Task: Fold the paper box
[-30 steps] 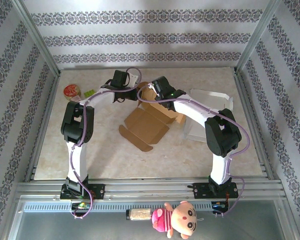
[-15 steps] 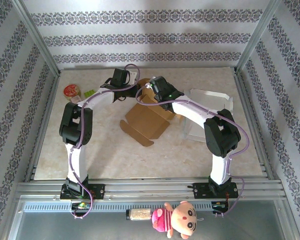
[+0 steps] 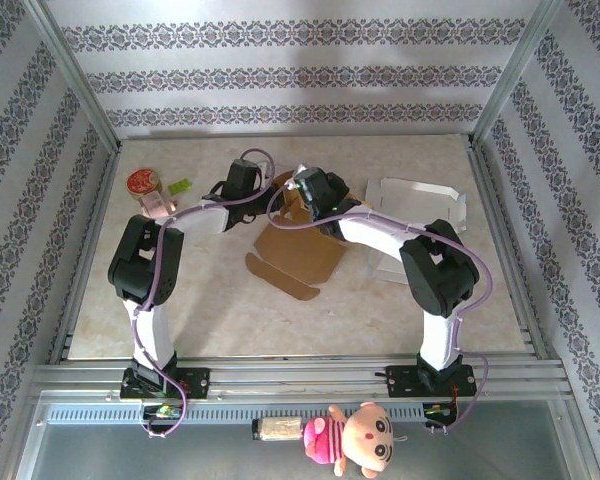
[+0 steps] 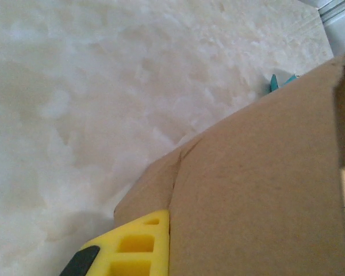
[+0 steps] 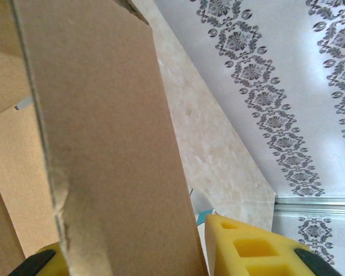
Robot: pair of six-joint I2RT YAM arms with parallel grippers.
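Now paper box [image 3: 300,252] flap tight inside R claw [image 5: 144,253] (L claw [image 3: 262,186] likewise shut on its far edge)

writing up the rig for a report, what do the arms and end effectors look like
Both the left arm and right arm have white links, bulky black joints and a loose purple cable. The end effector fingers are blocky yellow with square cut-outs and black parts near the base.

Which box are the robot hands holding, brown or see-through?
The brown cardboard box in the middle: left gripper and right gripper pinch its far flaps. The see-through box sits alone on the right.
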